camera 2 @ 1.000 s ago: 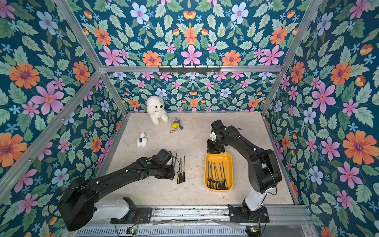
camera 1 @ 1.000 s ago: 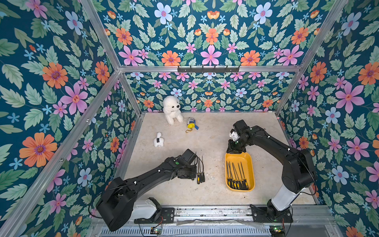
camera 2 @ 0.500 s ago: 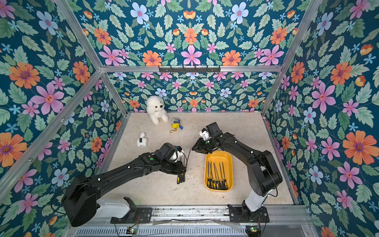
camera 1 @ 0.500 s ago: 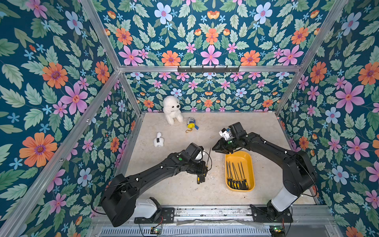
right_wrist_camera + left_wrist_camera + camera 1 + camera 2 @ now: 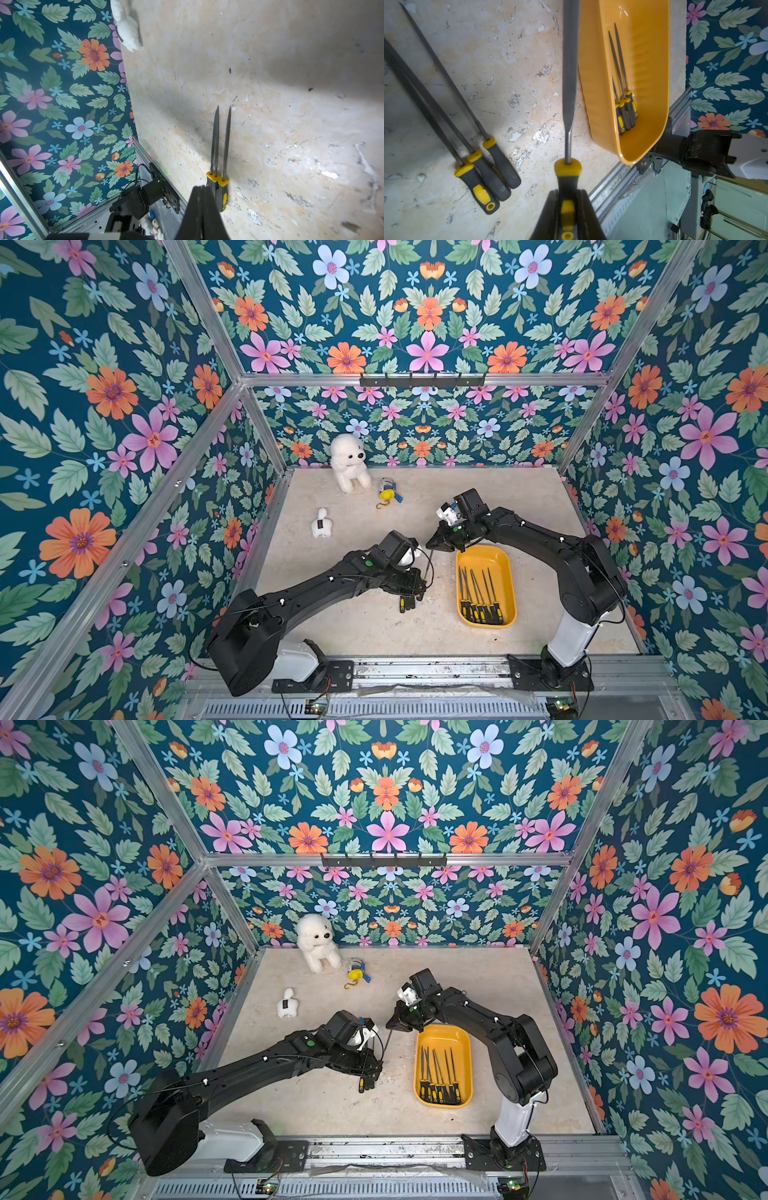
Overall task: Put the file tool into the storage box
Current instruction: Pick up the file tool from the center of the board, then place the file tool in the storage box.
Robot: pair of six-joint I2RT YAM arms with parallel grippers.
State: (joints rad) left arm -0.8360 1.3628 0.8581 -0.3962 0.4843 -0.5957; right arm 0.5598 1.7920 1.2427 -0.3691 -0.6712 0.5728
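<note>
A: Item one, flat grey steel file with a black-and-yellow handle (image 5: 570,83). Location?

B: Raised off the worn beige bench (image 5: 374,635), handle clamped in the left tool (image 5: 568,194). Its shaft slants toward the right tool (image 5: 432,544). It is beside the shallow yellow-orange plastic storage box (image 5: 482,559), not in it.

A: Change since last entry?

B: The right tool has swung from the box's far end to the file's tip and closed its jaws. Whether they pinch the tip is hidden. Probably a handover; boxing is pending.

A: Remainder?

B: Three matching files (image 5: 483,166) lie loose on the bench; several files (image 5: 480,597) are already boxed.
</note>
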